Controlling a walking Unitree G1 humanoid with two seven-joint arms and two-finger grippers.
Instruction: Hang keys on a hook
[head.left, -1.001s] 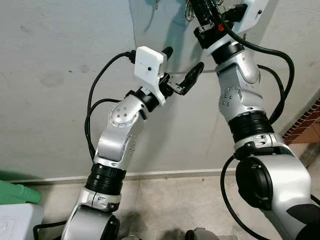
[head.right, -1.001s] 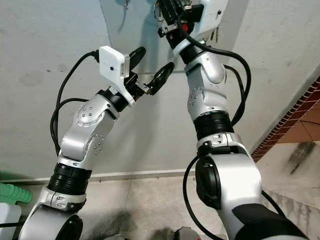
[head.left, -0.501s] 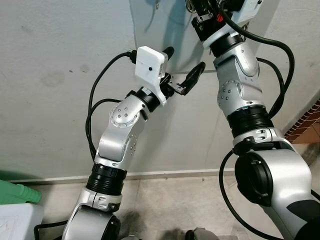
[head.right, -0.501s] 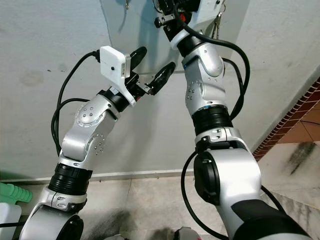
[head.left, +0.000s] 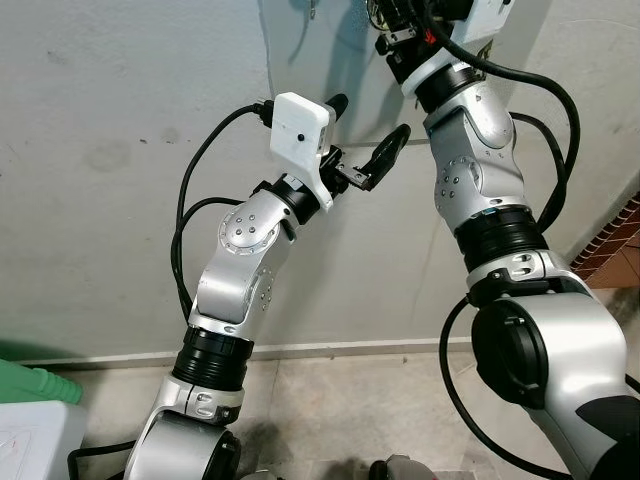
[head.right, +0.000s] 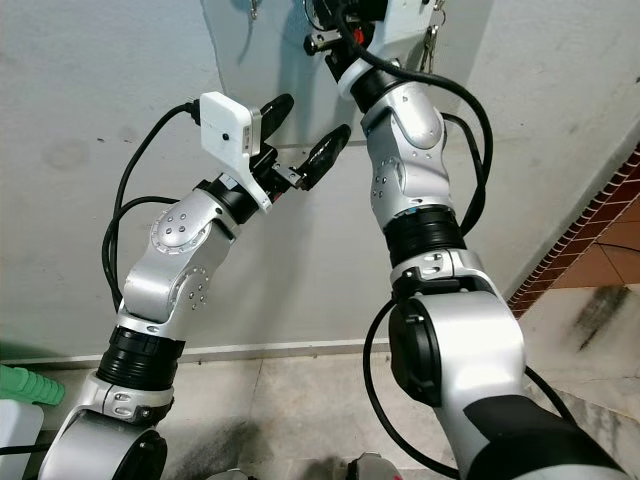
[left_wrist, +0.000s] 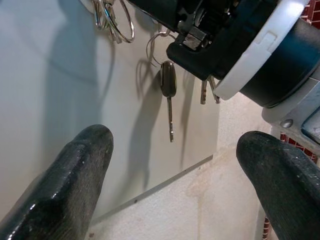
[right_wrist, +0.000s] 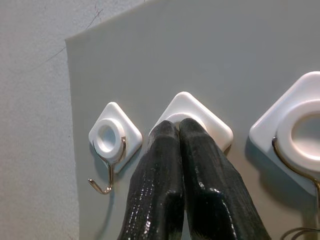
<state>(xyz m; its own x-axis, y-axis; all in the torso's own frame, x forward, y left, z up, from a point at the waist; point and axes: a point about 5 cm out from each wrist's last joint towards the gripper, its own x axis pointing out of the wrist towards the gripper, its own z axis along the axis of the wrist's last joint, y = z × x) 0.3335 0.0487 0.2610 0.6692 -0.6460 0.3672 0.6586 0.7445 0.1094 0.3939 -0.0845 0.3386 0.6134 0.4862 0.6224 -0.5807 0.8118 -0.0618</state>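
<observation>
The left gripper (head.left: 368, 140), its two black fingers spread wide and holding nothing, is raised toward a grey board (right_wrist: 240, 55) on the wall (head.left: 110, 170). Its wrist view looks between those fingers at one dark-headed key (left_wrist: 168, 95) hanging on a ring just ahead, with a bunch of rings (left_wrist: 114, 20) further off to one side and two smaller keys (left_wrist: 206, 91) to the other, partly hidden behind the right arm's wrist.

Higher up, the right gripper (right_wrist: 179, 131) is pressed against the board, its two fingers closed tight together; whether anything is pinched between them cannot be told. The fingertips touch the middle one of three white diamond-shaped hooks: the middle hook (right_wrist: 196, 113) directly at the tips, a small hook (right_wrist: 113, 141) with a bare metal prong beside it, and a larger hook (right_wrist: 295, 125) on the opposite side.
</observation>
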